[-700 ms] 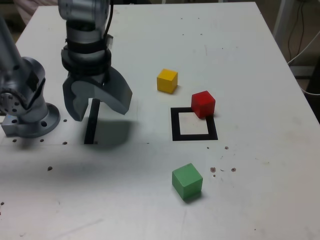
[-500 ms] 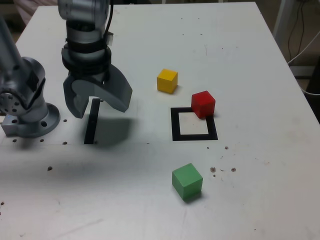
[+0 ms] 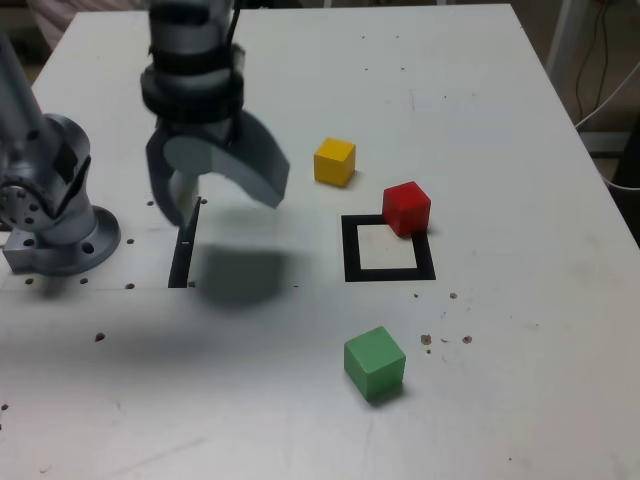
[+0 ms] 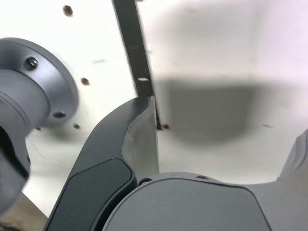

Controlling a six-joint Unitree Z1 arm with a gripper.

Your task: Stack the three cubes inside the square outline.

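Gripper, open wide, with both curved fingers spread far apart and only air between them. Holds nothing. Hangs above the white tabletop, at the exterior view's left, near the narrow black strip, and touches none of the cubes. Blurs a little in the exterior view; casts a soft dark shadow on the tabletop below. In the wrist view, shows the same wide gap between the fingers, with the tabletop visible through it. Further right in the exterior view, square outline, thick and black around a white centre, flat on the tabletop. Over its upper right corner in that view, red cube, turned at an angle to the frame, covering that corner and part of the white centre. Above the outline and a little to the exterior view's left, outside the frame, yellow cube, apart from the red one. Below the outline in the exterior view, also outside it, green cube, well apart from the other two. At the exterior view's far left, round grey arm base on the tabletop, beside the black strip but apart from it.
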